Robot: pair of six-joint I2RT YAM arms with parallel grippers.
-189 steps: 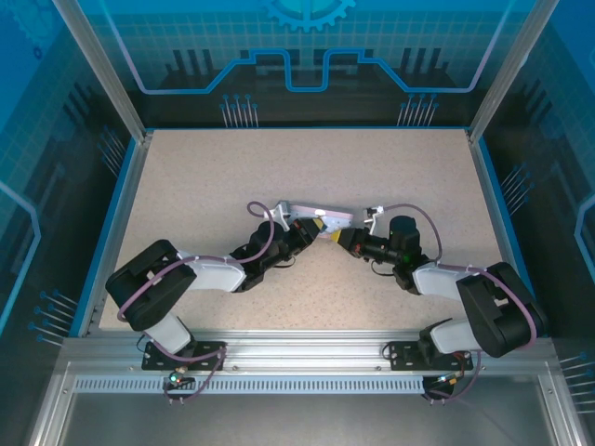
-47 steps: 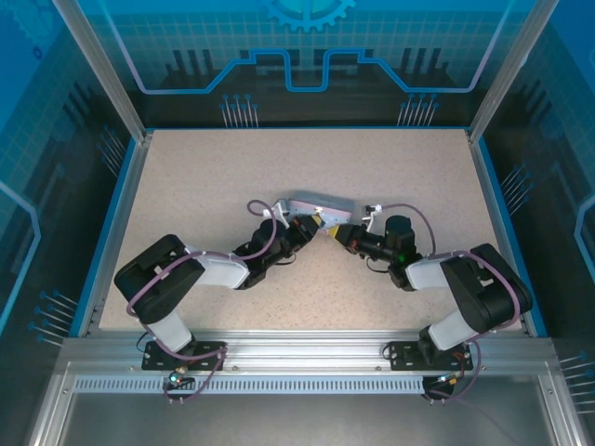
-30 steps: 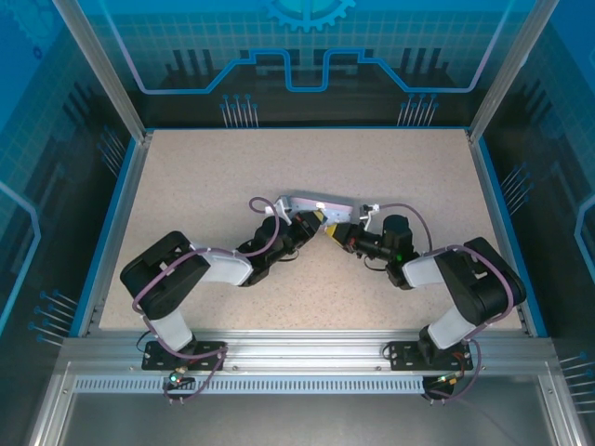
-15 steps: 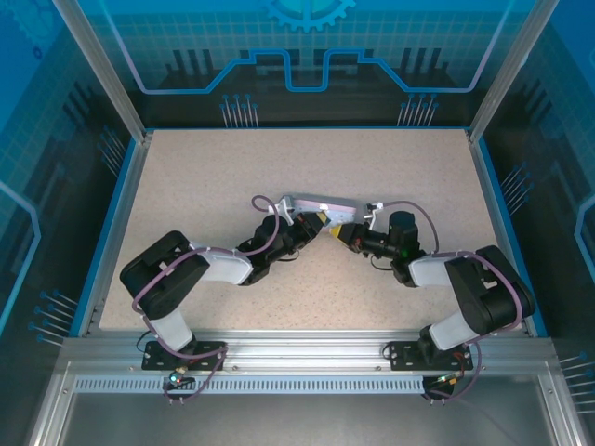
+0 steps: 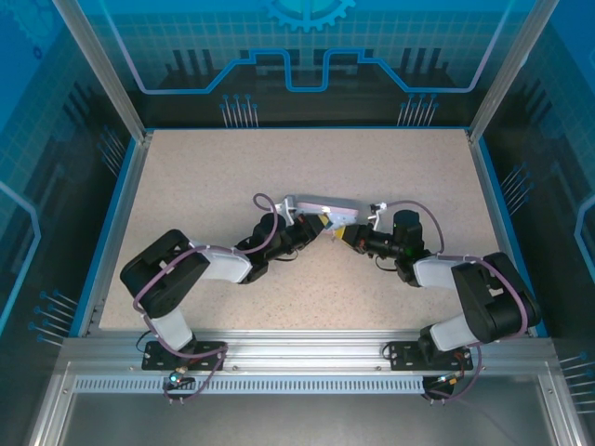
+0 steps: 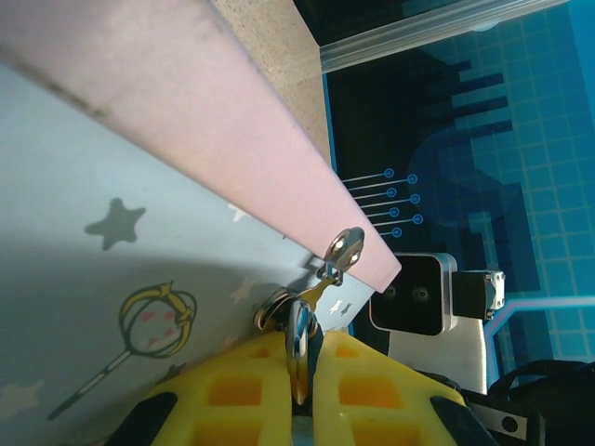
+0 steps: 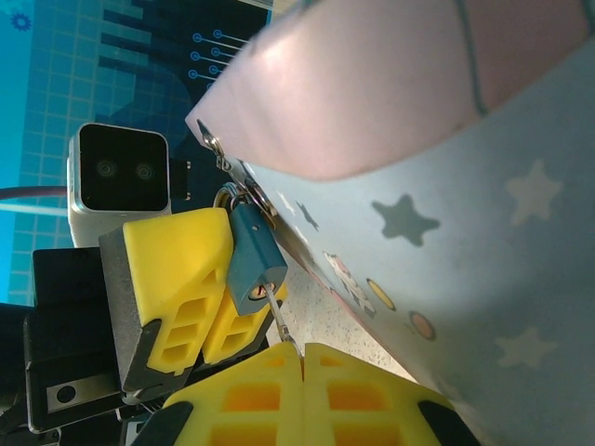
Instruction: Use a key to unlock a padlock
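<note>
So, quick rundown:
Padlock: a tiny teal padlock (image 7: 253,260) hangs by its shackle from the hasp (image 6: 344,249) on the near side of the cartoon tin box (image 5: 321,206), mid-table.
Left gripper (image 6: 299,358): the yellow fingers are nearly together, pinching the padlock body from the left.
Right gripper (image 7: 302,353): squeezed tight on the key (image 7: 277,322), coming in from the right.
Key vs lock: the tip sits at the keyhole in the lock's bottom face, but I can't tell how deep.
Handling, my guess: the lock looks light, rigid and slick, and probably swings on the hasp, so grab its flat sides. The key's shaft looks thin, so hold near the head and twist gently, in line.
</note>
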